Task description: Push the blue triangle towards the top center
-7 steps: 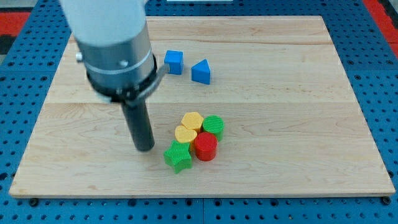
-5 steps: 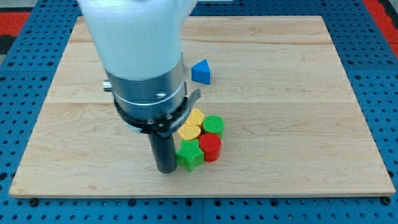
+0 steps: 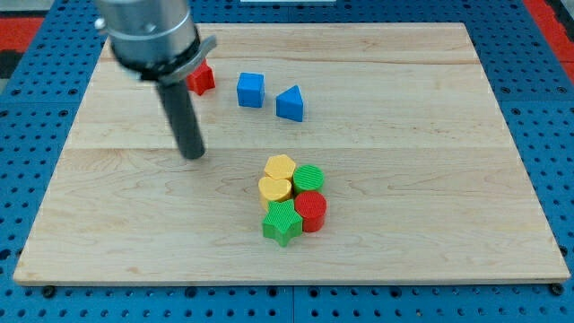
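The blue triangle lies on the wooden board, a little above its middle. A blue cube sits just to its left. My tip rests on the board, well to the left of the blue triangle and below it, touching no block. The rod rises toward the view's top left.
A red star lies left of the blue cube, partly behind my arm. Below the board's middle is a tight cluster: a yellow hexagon, a yellow heart, a green cylinder, a red cylinder and a green star.
My tip has moved up and to the left, away from the cluster. The green star was shoved right, under the cluster. The blue cube and red star are uncovered again.
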Robot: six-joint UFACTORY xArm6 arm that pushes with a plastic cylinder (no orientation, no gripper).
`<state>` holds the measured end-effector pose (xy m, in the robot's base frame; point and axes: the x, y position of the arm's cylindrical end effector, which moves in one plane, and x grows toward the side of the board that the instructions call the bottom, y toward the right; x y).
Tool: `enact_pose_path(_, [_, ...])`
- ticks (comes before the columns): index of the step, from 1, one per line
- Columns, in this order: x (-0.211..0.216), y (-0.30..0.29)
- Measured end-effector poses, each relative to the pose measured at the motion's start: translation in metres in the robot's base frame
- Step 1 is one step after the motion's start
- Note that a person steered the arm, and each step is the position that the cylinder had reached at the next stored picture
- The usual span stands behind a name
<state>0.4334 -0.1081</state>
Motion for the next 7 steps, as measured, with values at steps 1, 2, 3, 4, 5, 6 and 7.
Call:
enact_pose_path(1, [-0.032,0.066])
enact_pose_path(2, [-0.059,0.109])
enact_pose_path(3, [-0.058,0.11])
enact_pose_path(4, [-0.046,0.115])
enact_pose_path(5, [-0.052,0.121])
enact_pose_path(6, [-0.075,0.126])
enact_pose_path(7, [-0.105,0.132])
